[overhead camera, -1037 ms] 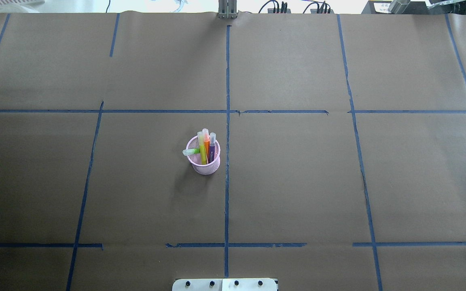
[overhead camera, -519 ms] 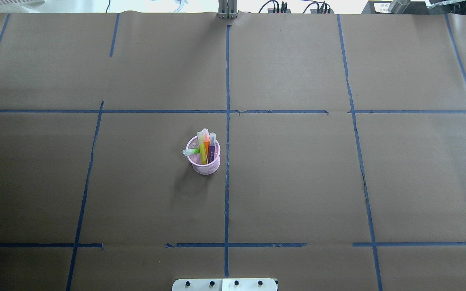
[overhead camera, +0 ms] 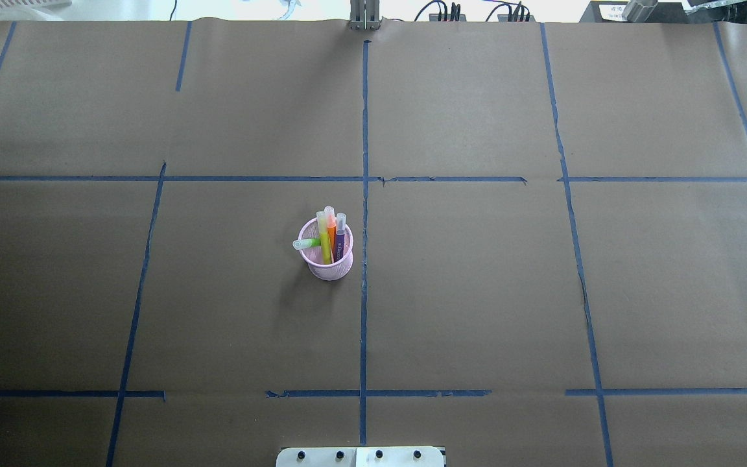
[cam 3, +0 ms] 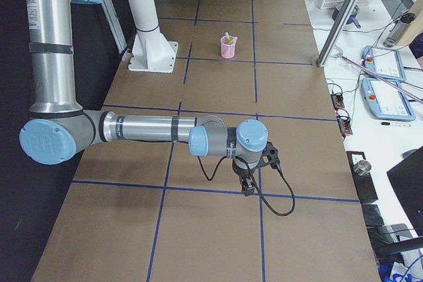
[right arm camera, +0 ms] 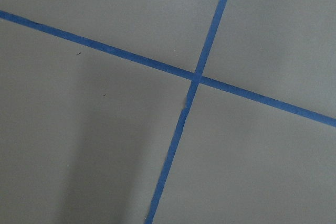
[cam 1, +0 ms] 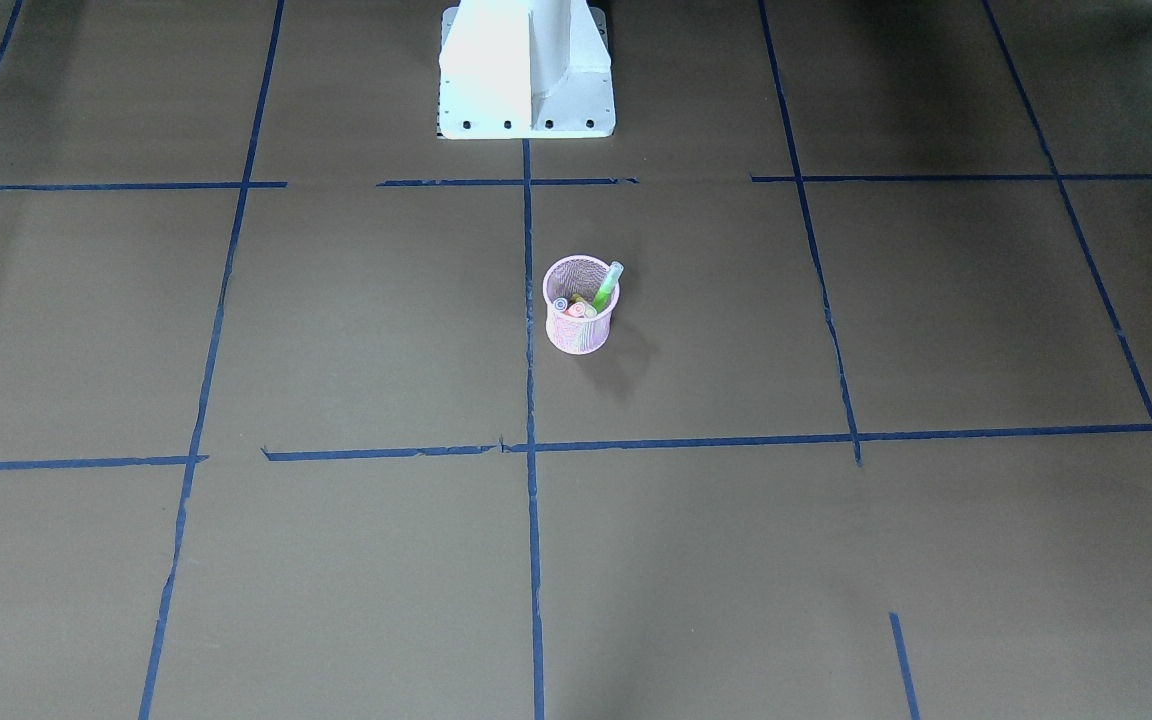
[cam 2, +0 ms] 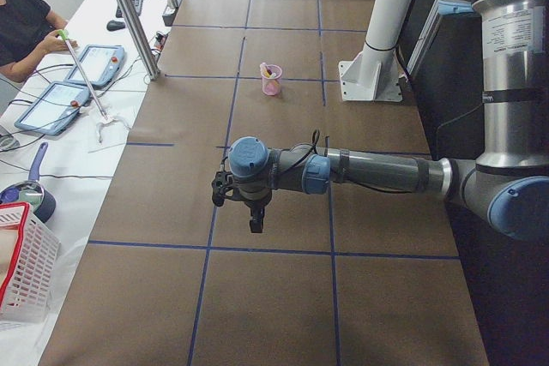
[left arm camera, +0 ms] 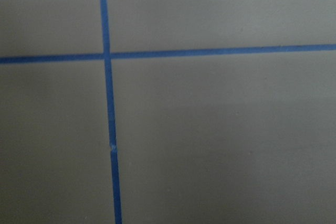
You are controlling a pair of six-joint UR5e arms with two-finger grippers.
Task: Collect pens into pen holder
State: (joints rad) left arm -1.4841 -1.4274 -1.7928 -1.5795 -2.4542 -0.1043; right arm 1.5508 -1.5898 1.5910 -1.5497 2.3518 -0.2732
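holder [overhead camera: 329,270]: small round pink wire-mesh cup, upright, just beside the middle tape line [overhead camera: 364,305], on the robot's left of it; all four pens stand inside.
green pen [overhead camera: 309,242]: leans hardest, its whitish cap out over the cup's left rim.
yellow pen [overhead camera: 325,245]: near upright, cap end up, beside the orange one.
orange pen [overhead camera: 331,231]: near upright, cap above the rim.
purple pen [overhead camera: 340,242]: near upright, rightmost in the overhead view, cap up.

Matt brown paper [overhead camera: 477,292] crossed by smooth blue tape [overhead camera: 364,130] lies under me, the pen holder [overhead camera: 331,271] is pink wire mesh, its pens [overhead camera: 332,235] glossy plastic with translucent caps, my left arm [cam 2: 377,171] smooth grey metal.
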